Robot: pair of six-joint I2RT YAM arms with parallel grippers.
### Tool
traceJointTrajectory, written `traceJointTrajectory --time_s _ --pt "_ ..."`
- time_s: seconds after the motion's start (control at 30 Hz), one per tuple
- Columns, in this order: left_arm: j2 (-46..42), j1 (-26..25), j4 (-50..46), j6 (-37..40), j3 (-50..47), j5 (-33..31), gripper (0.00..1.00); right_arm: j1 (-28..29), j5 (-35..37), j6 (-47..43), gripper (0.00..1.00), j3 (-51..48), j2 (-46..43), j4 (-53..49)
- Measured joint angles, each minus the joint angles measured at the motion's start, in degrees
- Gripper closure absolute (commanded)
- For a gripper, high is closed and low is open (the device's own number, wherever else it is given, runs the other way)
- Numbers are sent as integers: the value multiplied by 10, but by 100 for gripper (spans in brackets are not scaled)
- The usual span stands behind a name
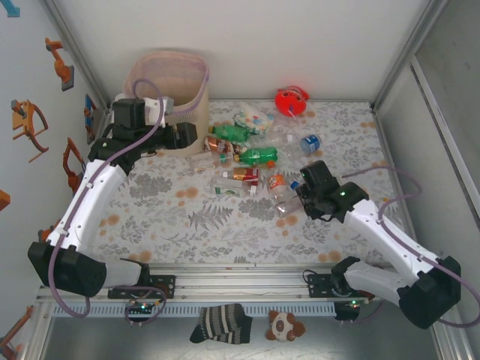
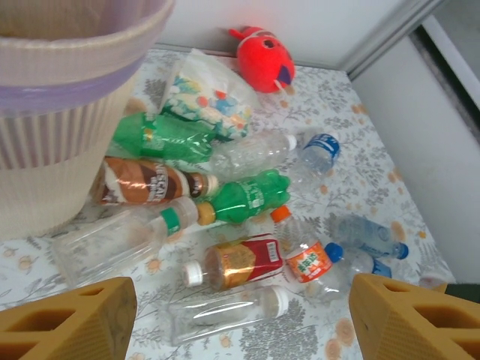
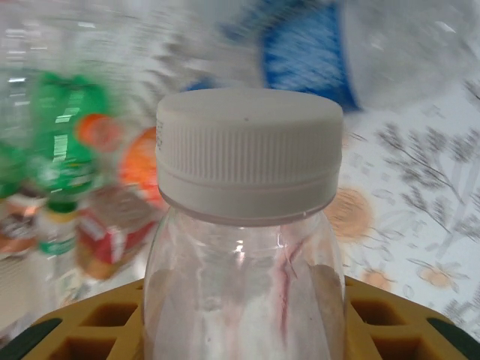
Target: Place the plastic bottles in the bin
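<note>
The table (image 1: 150, 217), covered with a leaf-and-flower print, carries most items. The bin (image 1: 187, 97), pale pink with a ribbed band, stands upright at the far left corner. The left arm (image 1: 94, 195) extends along the left side. The left gripper (image 1: 184, 136) sits just beside the bin wall, jaws spread wide with nothing between them. The right arm (image 1: 390, 232) angles in from the right, and the right gripper (image 1: 304, 196) is at the near right edge of the pile. Its jaws are clamped on a clear bottle (image 3: 244, 292), with the white cap (image 3: 250, 150) pointing back toward the wrist. The plastic bottles (image 1: 247, 161) lie on their sides in a loose pile at mid-table, right of the bin and outside it. A green bottle (image 2: 169, 139) and a brown bottle (image 2: 146, 184) lie nearest the bin wall. A red-labelled bottle (image 2: 244, 261) lies nearer the arms. A patterned packet (image 2: 206, 97) rests at the far edge of the pile. A red toy (image 2: 264, 58) sits beyond it, near the back wall.
</note>
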Motion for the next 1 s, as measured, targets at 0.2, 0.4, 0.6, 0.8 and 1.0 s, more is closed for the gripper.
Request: traceJointTrajectory --time_s 0.2,0.4,0.6,0.8,1.0 --pt "6 -28 18 0 7 36 27 0 54 -158 100 86 -11 2" --pt "11 -51 61 -1 7 92 27 0 56 -335 94 129 -15 35" --pt "15 -87 103 1 7 139 27 0 -13 -490 85 152 -17 86" --pt "17 -133 126 28 7 160 27 0 -129 -598 85 168 -18 135" --pt "17 -158 152 44 7 175 26 0 -233 -675 84 180 -21 191"
